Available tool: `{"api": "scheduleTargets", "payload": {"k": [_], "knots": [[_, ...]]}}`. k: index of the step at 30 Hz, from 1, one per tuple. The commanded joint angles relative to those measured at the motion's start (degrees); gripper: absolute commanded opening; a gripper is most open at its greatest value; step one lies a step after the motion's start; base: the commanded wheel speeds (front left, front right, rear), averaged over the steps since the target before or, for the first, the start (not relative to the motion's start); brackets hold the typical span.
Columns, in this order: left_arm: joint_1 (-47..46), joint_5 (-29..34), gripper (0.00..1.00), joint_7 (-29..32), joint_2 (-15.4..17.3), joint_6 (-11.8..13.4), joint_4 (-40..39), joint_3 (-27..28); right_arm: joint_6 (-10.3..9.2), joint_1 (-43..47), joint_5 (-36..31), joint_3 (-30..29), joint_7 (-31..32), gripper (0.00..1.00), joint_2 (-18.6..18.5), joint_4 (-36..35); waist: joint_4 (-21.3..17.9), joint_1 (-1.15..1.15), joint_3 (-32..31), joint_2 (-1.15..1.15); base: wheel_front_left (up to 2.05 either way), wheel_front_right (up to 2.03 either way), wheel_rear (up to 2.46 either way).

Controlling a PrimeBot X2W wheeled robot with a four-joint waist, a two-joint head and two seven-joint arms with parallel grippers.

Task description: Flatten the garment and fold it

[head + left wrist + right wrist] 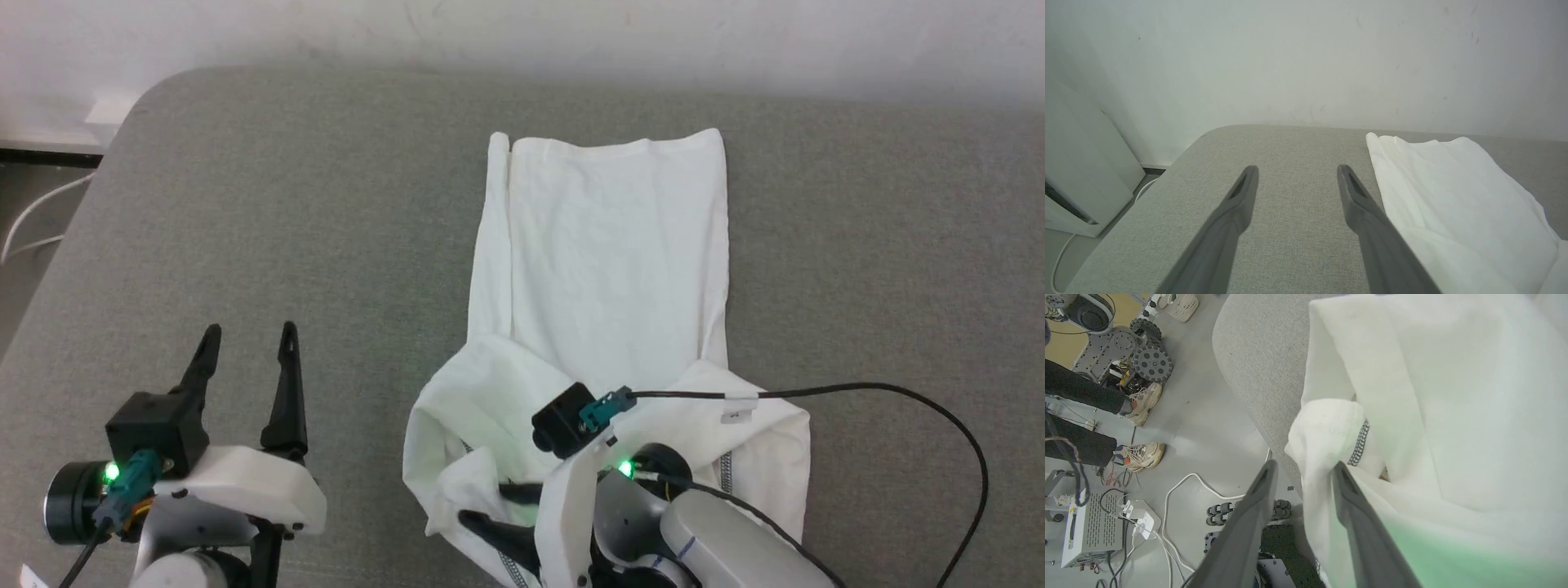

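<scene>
From the head, the shirt (612,245) lies on the grey cushion (286,204), its near end bunched around my right gripper (486,504). My left gripper (249,333) is spread over bare cushion, well apart. At my left wrist, the shirt lies just right of my fingers. At my right wrist, my fingers stand parted with a fold between them, unpinched.

this is looking like a robotics lab. left of the right gripper (1305,467), a wheeled machine (1143,359), a vented metal box (1094,531) and white cables (1186,477) are lying on the grey floor (1208,408).
</scene>
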Motion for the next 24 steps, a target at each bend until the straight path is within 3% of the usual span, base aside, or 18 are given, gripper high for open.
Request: {"api": "scheduleTargets", "payload": {"k": [1,5,9,17,24], "knots": [[0.31,0.09,1.0,-0.3,-0.03,0.42,0.22,0.25,-0.05,-1.01,0.4,0.11,-0.91,1.0,0.15,-0.33,-0.4,-0.01,0.17,0.0,0.0,0.0,0.0],[0.95,-0.14,1.0,-0.34,0.37,0.92,0.47,0.87,-0.05,-2.89,0.9,0.31,-5.64,1.0,0.15,-4.04,-1.53,-0.01,-0.67,0.0,0.0,0.0,0.0],[1.35,-0.26,1.0,0.31,1.15,1.48,0.56,1.47,-0.05,-3.81,-0.57,-3.13,-8.78,1.0,0.16,-8.73,-2.82,-0.01,-1.97,0.0,0.0,0.0,0.0],[2.0,0.5,1.0,1.49,2.64,3.73,0.36,2.77,-0.05,-0.27,-11.91,-20.72,-14.01,1.0,-1.53,-17.35,-4.65,-0.01,-3.93,0.0,0.0,0.0,0.0],[3.03,0.7,1.0,1.85,3.34,5.4,-0.07,3.83,-0.05,7.93,-21.07,-36.95,-14.16,1.0,-3.62,-24.37,-5.38,-0.01,-4.65,0.0,0.0,0.0,0.0]]}}
